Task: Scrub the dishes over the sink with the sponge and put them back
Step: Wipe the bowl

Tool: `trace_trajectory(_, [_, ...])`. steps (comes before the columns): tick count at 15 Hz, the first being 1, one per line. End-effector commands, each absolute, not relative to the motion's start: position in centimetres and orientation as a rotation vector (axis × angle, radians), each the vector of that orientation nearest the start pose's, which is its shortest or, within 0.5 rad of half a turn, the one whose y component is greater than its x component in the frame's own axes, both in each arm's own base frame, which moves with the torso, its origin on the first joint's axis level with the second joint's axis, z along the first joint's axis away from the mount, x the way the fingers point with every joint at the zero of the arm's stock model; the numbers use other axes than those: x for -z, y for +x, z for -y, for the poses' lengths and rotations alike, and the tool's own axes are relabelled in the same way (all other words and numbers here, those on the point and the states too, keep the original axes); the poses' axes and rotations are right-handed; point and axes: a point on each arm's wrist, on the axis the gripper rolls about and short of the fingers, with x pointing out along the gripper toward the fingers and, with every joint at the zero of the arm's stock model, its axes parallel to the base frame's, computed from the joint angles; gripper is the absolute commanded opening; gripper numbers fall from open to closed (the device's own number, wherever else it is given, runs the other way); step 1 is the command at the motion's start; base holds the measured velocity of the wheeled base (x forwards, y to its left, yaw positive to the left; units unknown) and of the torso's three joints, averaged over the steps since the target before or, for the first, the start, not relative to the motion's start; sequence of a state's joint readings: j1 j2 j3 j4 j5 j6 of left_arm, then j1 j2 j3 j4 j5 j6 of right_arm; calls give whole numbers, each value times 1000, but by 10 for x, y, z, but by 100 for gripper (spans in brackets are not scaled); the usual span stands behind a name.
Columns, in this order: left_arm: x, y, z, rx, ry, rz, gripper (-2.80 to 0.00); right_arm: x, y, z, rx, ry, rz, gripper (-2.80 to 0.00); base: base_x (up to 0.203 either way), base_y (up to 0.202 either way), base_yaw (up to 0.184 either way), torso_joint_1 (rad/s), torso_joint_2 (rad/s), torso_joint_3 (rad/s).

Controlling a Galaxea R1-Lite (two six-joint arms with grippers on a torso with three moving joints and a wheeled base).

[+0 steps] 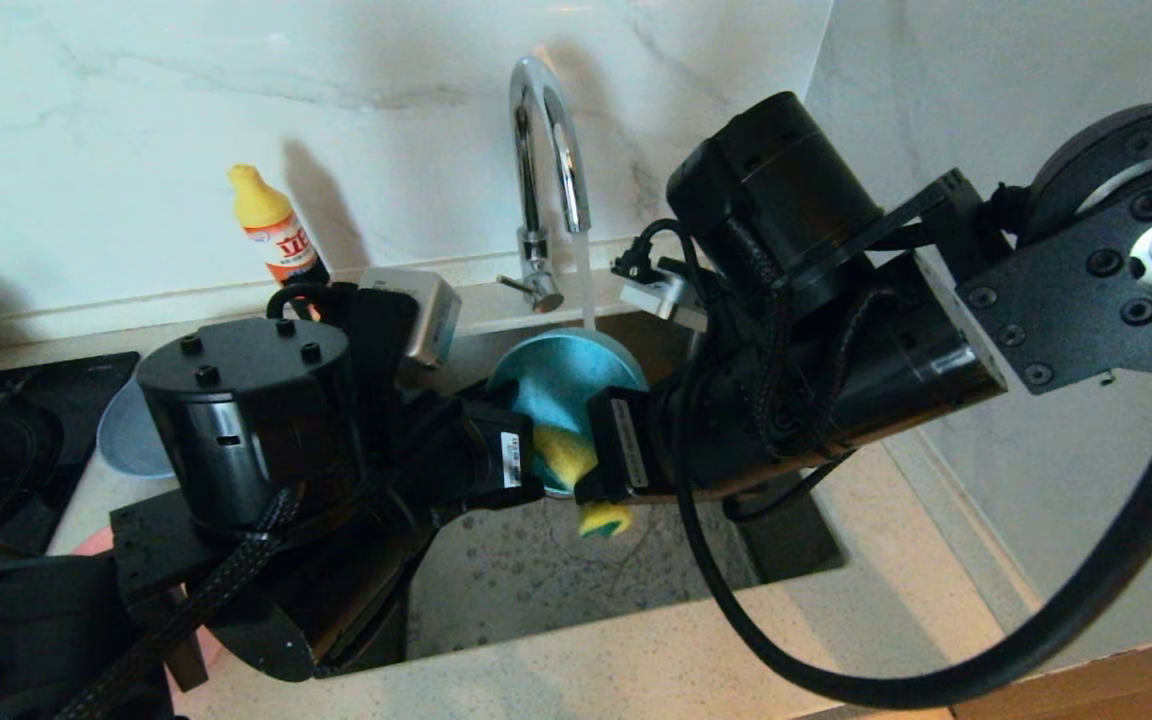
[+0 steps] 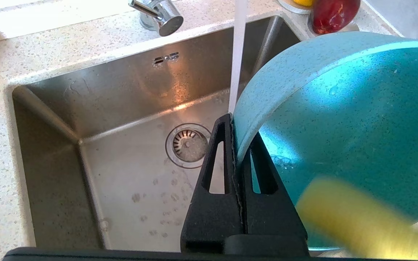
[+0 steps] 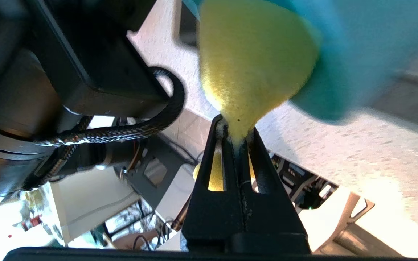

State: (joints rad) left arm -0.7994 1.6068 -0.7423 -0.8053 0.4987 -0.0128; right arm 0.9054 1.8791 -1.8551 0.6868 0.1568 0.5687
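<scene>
The left tool (image 2: 236,123) is clamped on the rim of the teal bowl (image 2: 339,119), holding it tilted on edge above the sink (image 2: 96,105), with the round drain (image 2: 187,145) below at about nine o'clock from the fingertips in the left wrist view. Water runs from the chrome tap (image 1: 546,150) in a thin stream (image 2: 237,54) that lands at the bowl's rim. The right tool (image 3: 236,136) is pinched tight on the middle of the yellow sponge (image 3: 256,61), which presses against the bowl's inside; in the head view the sponge (image 1: 576,470) sits at the bowl's six o'clock. On the tabletop (image 1: 696,650), a yellow-capped bottle (image 1: 276,225) stands at ten o'clock from the bowl, and a pale blue plate (image 1: 126,435) lies at nine o'clock.
</scene>
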Motion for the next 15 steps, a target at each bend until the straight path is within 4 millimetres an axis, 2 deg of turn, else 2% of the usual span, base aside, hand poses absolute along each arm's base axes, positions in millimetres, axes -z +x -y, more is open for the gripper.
trace_trajectory(1, [-211,203,193,297,17,-45,-280,-285,204,-286,-804,205,-971,-280,0,0,0,0,0,0])
trace_trajectory(5, [-205,201,190,280,27,-61,-280,-282,200,-295,-825,190,-978,-280,0,0,0,0,0,0])
trace_trajectory(8, [-206,200,190,278,25,-60,-280,-290,199,-295,-839,199,-957,-280,0,0,0,0,0,0])
trace_trajectory(10, [-207,200,189,275,23,-56,-280,-285,199,-295,-828,194,-977,-280,0,0,0,0,0,0])
trace_trajectory(12, [-211,198,187,273,14,-46,-280,-282,200,-290,-810,190,-990,-280,0,0,0,0,0,0])
trace_trajectory(15, [-211,199,186,269,12,-44,-280,-290,204,-274,-783,217,-965,-280,0,0,0,0,0,0])
